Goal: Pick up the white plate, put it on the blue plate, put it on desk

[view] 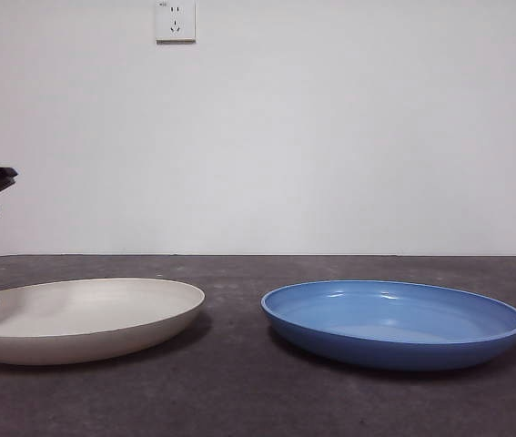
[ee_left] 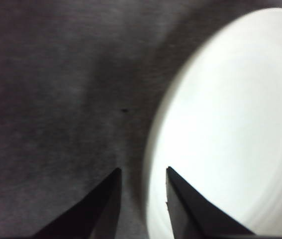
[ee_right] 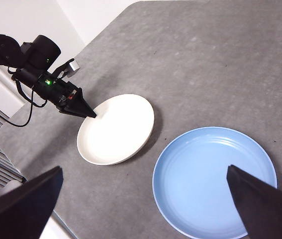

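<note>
Two black jaws of the left gripper (ee_left: 141, 172) are held slightly apart astride the rim of the round, matte cream-white plate (view: 85, 319), one jaw over the plate's inside and one over the bare dark grey speckled desk (view: 239, 382); contact cannot be told. The white plate lies flat on the desk, just beside the glossy round blue plate (view: 394, 323) without touching. The right gripper (ee_right: 145, 199) is seen high above the blue plate, jaws spread wide and empty.

The front view looks level across the rough dark grey-brown desk (view: 239, 382). The right wrist view looks down from high. Both share the matte cream-white plate (view: 85, 319).
</note>
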Robot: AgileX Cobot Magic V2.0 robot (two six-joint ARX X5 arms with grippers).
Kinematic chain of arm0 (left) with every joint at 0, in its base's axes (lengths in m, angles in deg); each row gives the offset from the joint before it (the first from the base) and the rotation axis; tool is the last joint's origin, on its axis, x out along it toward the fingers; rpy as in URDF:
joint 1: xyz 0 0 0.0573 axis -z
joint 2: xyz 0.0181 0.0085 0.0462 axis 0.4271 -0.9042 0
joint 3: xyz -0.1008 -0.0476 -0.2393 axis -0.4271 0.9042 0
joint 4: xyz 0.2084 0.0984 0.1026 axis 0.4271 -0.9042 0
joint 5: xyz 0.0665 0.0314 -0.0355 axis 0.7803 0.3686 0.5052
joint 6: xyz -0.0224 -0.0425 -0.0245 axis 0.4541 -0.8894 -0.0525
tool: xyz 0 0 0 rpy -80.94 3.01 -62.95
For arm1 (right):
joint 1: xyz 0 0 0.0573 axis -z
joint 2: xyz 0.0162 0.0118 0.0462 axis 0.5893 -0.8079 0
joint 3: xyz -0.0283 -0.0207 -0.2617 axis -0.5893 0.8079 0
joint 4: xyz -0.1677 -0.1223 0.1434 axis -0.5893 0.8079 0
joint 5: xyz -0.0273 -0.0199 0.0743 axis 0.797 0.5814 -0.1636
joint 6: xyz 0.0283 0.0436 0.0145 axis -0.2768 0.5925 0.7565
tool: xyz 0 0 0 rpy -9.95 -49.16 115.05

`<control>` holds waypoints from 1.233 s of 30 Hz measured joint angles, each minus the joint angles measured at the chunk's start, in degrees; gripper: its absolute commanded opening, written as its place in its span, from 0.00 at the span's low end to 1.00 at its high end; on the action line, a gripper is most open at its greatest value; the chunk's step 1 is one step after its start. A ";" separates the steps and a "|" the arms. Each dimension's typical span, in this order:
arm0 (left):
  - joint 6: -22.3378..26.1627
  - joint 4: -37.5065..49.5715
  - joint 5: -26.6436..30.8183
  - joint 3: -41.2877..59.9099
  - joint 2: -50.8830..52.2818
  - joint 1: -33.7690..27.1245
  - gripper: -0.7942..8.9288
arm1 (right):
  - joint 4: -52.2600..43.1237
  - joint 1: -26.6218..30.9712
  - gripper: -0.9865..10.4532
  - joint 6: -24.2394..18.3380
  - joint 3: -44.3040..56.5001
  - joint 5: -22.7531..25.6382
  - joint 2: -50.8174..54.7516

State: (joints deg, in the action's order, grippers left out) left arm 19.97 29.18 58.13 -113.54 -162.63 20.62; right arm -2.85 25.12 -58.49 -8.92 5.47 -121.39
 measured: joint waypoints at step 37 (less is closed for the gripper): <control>-6.64 -17.73 0.63 -23.71 -0.39 18.97 0.09 | 7.48 0.07 0.60 0.17 -7.06 3.43 0.98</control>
State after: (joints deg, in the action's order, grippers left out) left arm 13.32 11.45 58.77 -137.26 -163.03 39.59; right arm 4.63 25.19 -58.32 -15.98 8.90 -120.41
